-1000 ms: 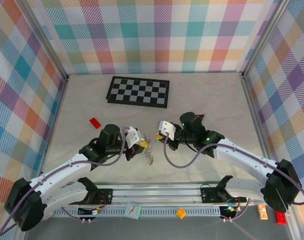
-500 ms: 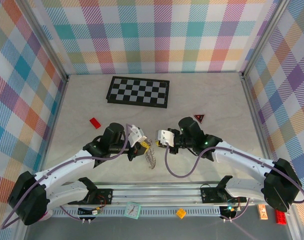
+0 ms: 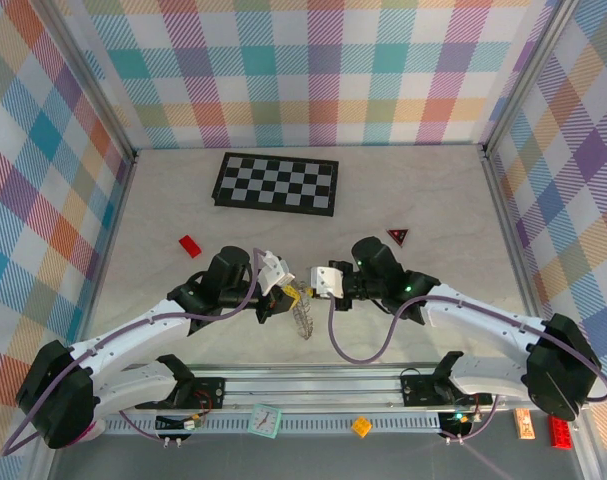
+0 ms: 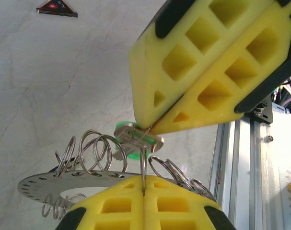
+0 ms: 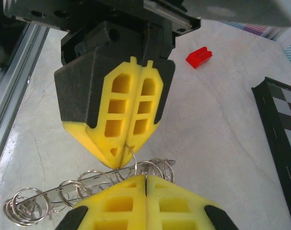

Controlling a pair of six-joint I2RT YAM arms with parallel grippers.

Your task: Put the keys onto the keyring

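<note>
Marbled grey tabletop (image 3: 433, 190), plaid walls (image 3: 313, 70), checkerboard (image 3: 276, 183) beyond keyring (image 3: 302, 320)

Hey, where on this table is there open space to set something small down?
Bare table lies between the checkerboard and the right wall, behind the red triangle; also left of the red brick. Crowded front centre: left gripper holds the keyring, right gripper a key.

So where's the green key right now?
The green key is pinched at the right claw's tip in the left wrist view, just above the keyring, whose loop the left claw holds.
</note>
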